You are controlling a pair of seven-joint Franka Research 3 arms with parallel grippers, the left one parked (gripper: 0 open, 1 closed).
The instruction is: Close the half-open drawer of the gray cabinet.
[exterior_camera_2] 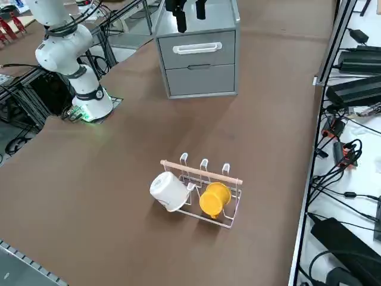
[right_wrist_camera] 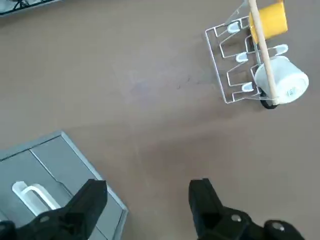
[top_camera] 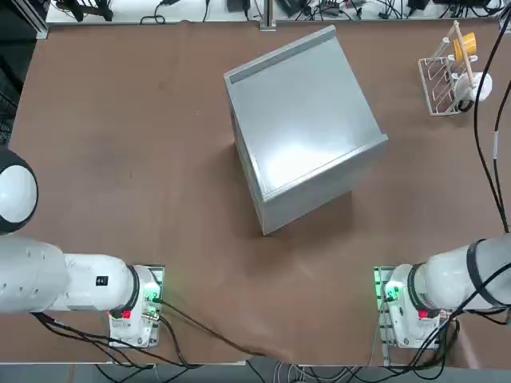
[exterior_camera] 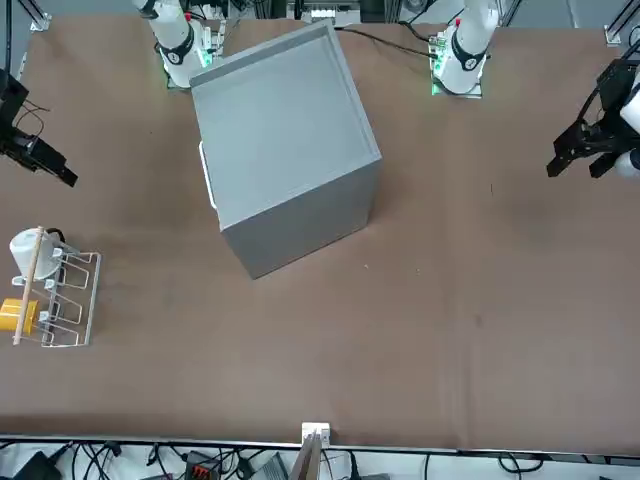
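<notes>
The gray cabinet (top_camera: 303, 128) stands mid-table, its front facing the robot's right. Two gray drawer fronts show in the right side view: the upper drawer (exterior_camera_2: 196, 49) with a white handle, and a lower one (exterior_camera_2: 199, 78). Both look flush with the cabinet, and no wood tray shows. The wrist view has the cabinet (right_wrist_camera: 55, 175) below me with its white handle (right_wrist_camera: 30, 194). My right gripper (right_wrist_camera: 150, 200) hovers high above the table between cabinet and rack, open, with nothing between its fingers. The front view places the gripper (exterior_camera: 45, 160) at the table's edge; the right side view shows the gripper (exterior_camera_2: 189, 13) at the top.
A white wire rack (top_camera: 451, 76) holding a white mug (exterior_camera_2: 168, 190) and a yellow mug (exterior_camera_2: 215, 198) stands at the far right of the table, beyond the cabinet's front. Brown tabletop (top_camera: 120, 159) surrounds the cabinet. Cables run along the table's edges.
</notes>
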